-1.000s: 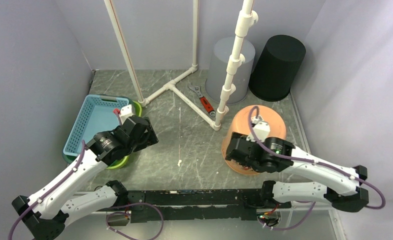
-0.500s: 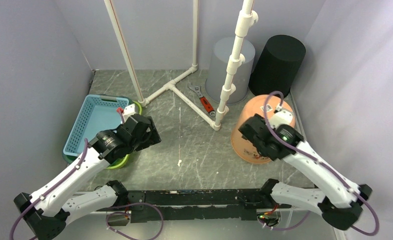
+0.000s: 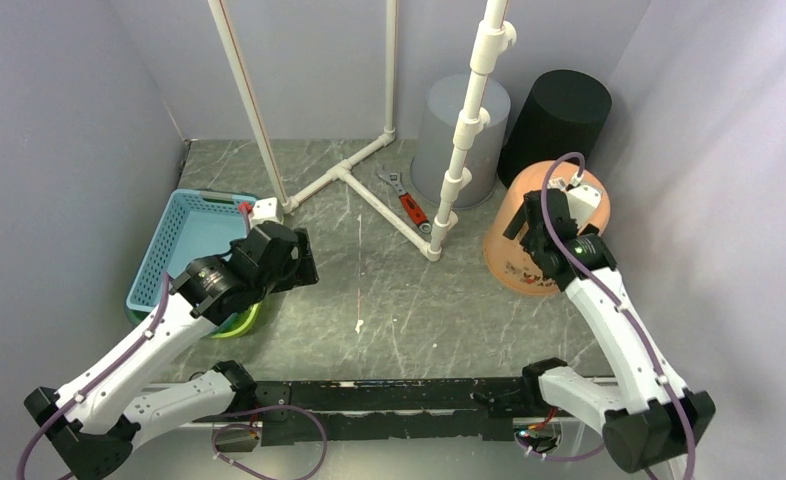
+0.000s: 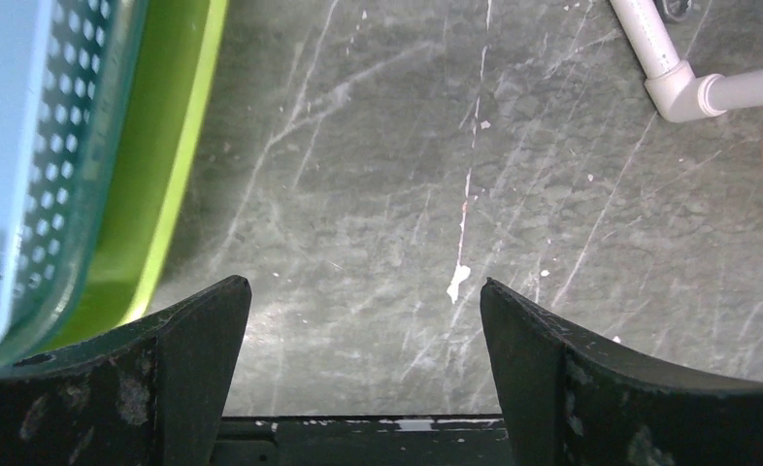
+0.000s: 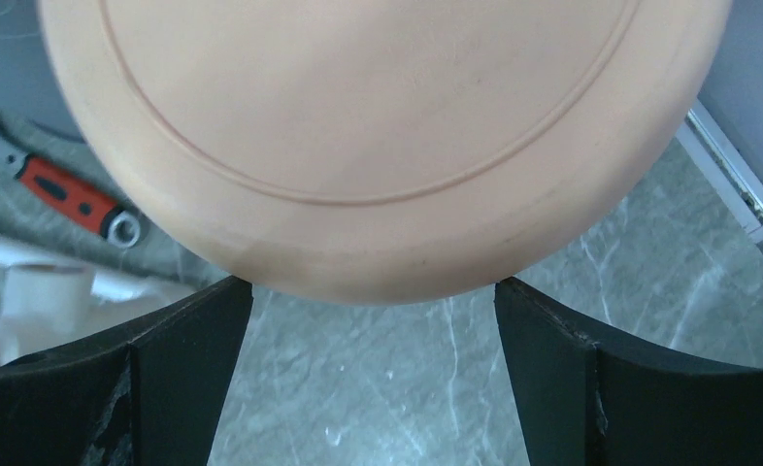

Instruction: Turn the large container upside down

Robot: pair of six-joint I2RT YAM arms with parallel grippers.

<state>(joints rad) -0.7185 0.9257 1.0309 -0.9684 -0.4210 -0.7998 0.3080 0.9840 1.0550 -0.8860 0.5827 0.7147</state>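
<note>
The large container [image 3: 509, 255] is an orange bucket at the right, close to the right wall, with its flat base turned up and toward the back. My right gripper [image 3: 541, 212] hangs over that base, jaws wide open and gripping nothing. In the right wrist view the ringed base [image 5: 378, 126] fills the upper frame, and its lower edge reaches down between the two fingertips [image 5: 224, 301]. My left gripper [image 3: 294, 262] is open over bare floor at the left, nothing between its fingers [image 4: 208, 311].
A grey bucket [image 3: 459, 125] and a black bucket [image 3: 559, 125] stand upside down at the back. A white pipe frame [image 3: 369, 195] and a red-handled wrench [image 3: 410, 207] lie mid-table. Beside the left gripper sit a blue basket [image 3: 184, 240] and a green bowl [image 3: 237, 323].
The orange container has shifted from the front right toward the back right wall, and my right arm has stretched out after it. The left arm has barely moved.
</note>
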